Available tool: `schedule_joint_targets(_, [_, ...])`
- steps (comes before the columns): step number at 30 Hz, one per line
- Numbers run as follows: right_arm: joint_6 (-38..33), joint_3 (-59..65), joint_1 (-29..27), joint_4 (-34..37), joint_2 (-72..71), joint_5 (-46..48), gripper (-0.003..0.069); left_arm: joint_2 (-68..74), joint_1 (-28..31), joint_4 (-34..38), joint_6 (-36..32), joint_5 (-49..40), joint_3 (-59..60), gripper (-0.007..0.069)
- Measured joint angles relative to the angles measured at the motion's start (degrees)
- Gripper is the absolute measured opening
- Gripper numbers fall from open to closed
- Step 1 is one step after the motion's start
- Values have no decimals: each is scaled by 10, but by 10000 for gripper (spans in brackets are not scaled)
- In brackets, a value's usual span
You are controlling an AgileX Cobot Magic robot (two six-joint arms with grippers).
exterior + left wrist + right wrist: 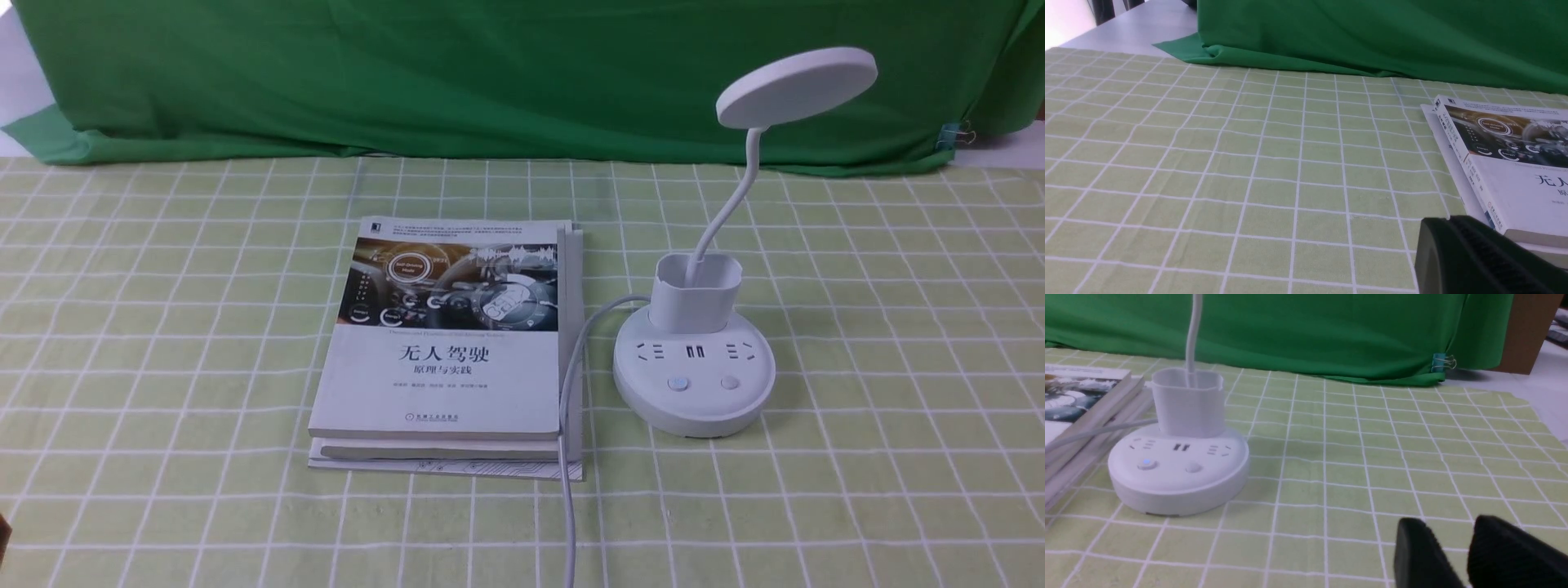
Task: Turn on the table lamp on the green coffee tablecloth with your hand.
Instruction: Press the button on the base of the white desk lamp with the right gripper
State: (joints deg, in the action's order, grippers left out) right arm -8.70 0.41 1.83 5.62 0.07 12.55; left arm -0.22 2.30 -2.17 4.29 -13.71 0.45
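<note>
Table lamp stands well apart from the right hand, whose fingers are slightly parted and grasp nothing. Bare green coffee tablecloth lies between them. The lamp base sits just beside the book stack, its cord along that edge. Left hand is shut on nothing.

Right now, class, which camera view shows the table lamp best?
The front view: the whole table lamp, head to base. The right wrist view cuts off its head. The left wrist view misses it.
</note>
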Motion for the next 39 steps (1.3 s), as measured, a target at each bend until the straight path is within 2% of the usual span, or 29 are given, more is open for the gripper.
schedule_joint_targets(6, [167,0,0,1,0,-28,245,0,0,0,0,0,0,3])
schedule_joint_targets(11, [274,0,0,2,0,-86,245,0,0,0,0,0,0,3])
schedule_joint_targets(17, [311,0,0,3,0,-164,244,0,0,0,0,0,0,3])
schedule_joint_targets(20, [318,0,0,3,0,-179,217,0,0,0,0,0,0,3])
schedule_joint_targets(21, [318,0,0,3,0,-179,213,0,0,0,0,0,0,3])
schedule_joint_targets(22, [317,-1,0,3,1,-169,168,0,0,0,0,0,0,3])
schedule_joint_targets(24, [308,-7,1,3,7,-147,127,0,0,0,0,0,0,3])
schedule_joint_targets(25, [283,-37,3,3,28,-104,76,0,0,0,0,0,0,3])
schedule_joint_targets(27, [224,-102,16,3,86,-23,36,0,0,0,0,0,0,3])
schedule_joint_targets(33, [81,-317,78,3,339,241,32,0,0,0,0,0,0,3])
schedule_joint_targets(35, [55,-359,93,3,422,283,32,0,0,0,0,0,0,3])
schedule_joint_targets(36, [55,-363,94,3,431,285,32,0,0,0,0,0,0,3])
schedule_joint_targets(39, [32,-423,129,2,574,288,32,0,0,0,0,0,0,3])
